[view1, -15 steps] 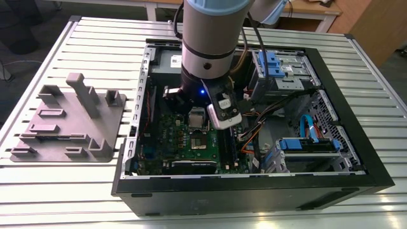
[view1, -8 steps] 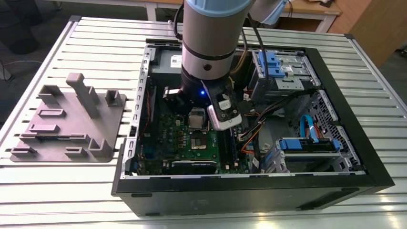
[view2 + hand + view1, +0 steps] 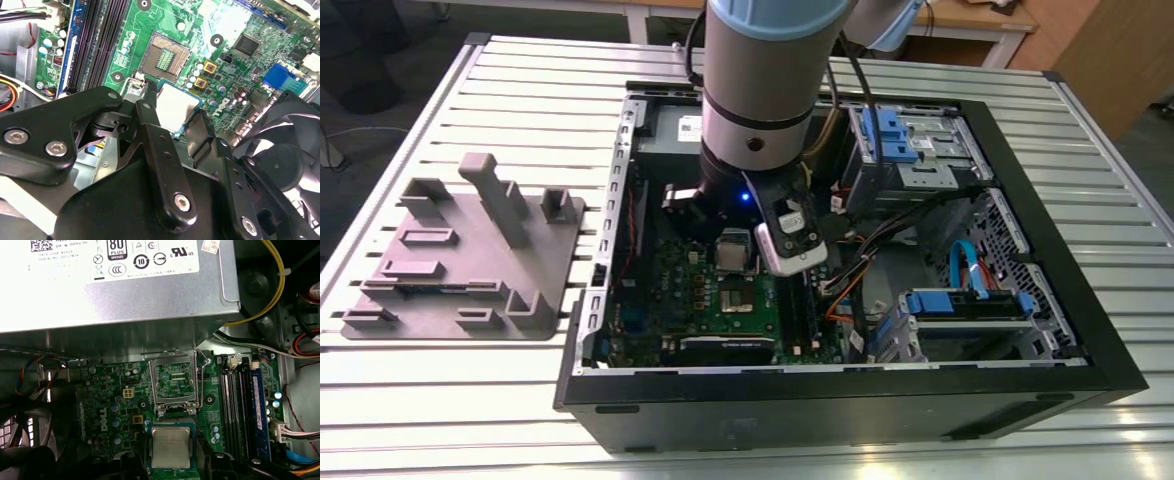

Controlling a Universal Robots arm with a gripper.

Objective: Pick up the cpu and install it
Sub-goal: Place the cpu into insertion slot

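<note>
Offset: black-fingered gripper [image 3: 173, 116] pinches the small square silver-topped cpu [image 3: 171, 447] by opposite edges, chip hanging just short of the open metal-framed socket [image 3: 173, 380] straight beyond it on the green motherboard [image 3: 107, 407].

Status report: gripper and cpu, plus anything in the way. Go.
Copy: gripper shut on the cpu. Chip sits beside the socket, not seated. Socket open and bare, nothing lying across it.

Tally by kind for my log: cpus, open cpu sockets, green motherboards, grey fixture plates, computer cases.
cpu: 1
open cpu socket: 1
green motherboard: 1
grey fixture plate: 1
computer case: 1
Total: 5
</note>
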